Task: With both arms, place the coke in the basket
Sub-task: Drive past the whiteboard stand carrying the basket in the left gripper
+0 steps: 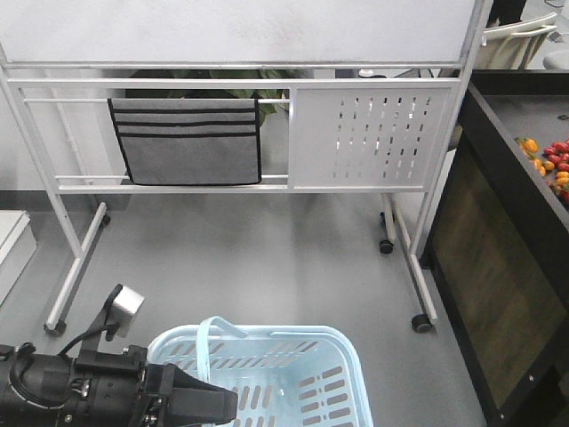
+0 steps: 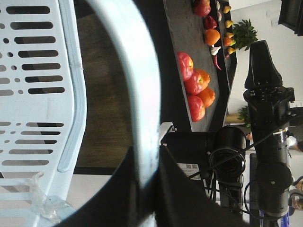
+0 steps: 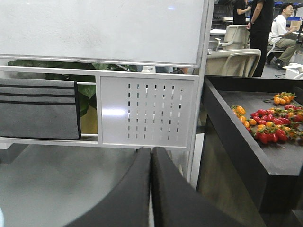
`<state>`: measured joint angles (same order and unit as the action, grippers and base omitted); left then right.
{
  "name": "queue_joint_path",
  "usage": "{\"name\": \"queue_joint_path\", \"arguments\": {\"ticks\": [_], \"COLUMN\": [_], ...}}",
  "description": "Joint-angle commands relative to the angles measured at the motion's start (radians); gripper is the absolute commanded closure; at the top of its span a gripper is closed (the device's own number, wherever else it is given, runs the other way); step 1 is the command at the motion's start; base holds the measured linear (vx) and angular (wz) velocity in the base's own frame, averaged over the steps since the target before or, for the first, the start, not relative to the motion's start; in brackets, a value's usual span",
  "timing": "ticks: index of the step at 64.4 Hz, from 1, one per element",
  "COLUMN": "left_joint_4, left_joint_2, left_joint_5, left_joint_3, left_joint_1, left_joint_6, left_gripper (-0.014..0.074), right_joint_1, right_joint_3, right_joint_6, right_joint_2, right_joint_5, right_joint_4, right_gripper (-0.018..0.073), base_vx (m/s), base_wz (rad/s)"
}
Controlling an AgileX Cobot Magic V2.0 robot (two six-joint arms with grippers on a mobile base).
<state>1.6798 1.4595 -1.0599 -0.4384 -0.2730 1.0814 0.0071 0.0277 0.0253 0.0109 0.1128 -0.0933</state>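
Grey floor (image 1: 267,258), blue basket (image 1: 293,332), white board (image 1: 240,31), dark fruit counter (image 3: 246,142)

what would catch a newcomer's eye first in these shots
The light blue basket at the front view's bottom edge, its handle pinched in the left gripper. Then the bright red and orange fruit on the dark counter at right.

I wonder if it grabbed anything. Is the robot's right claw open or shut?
Shut. In the right wrist view, the right gripper has its two black fingers pressed together along their length, with nothing between them.
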Motion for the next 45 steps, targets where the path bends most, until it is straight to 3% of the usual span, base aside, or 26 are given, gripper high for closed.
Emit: {"name": "queue_joint_path", "arguments": {"ticks": [1, 20, 45], "left_joint_4": [0.085, 0.085, 0.085], "left_joint_2": [-0.035, -0.035, -0.035], "left_joint_5": [-0.077, -0.077, -0.077], "left_joint_3": [-0.017, -0.017, -0.017], "left_joint_1": [-0.007, -0.007, -0.007], "left_joint_6": [0.009, 0.009, 0.009], "left_gripper": [0.0603, 0.0603, 0.0603], "right_joint_1": [-0.005, -0.005, -0.005], "right_joint_3": [0.008, 0.008, 0.008], "right_joint_6": [-0.006, -0.006, -0.006], "right_joint_2": [0.012, 0.012, 0.012], "right_joint_5": [-0.072, -0.072, -0.072], "right_joint_4": [-0.004, -0.004, -0.004], "right_gripper": [0.0569, 0.0569, 0.0569], "base_vx": [0.18, 0.18, 0.15], "base_wz": [0.04, 0.13, 0.37]}}
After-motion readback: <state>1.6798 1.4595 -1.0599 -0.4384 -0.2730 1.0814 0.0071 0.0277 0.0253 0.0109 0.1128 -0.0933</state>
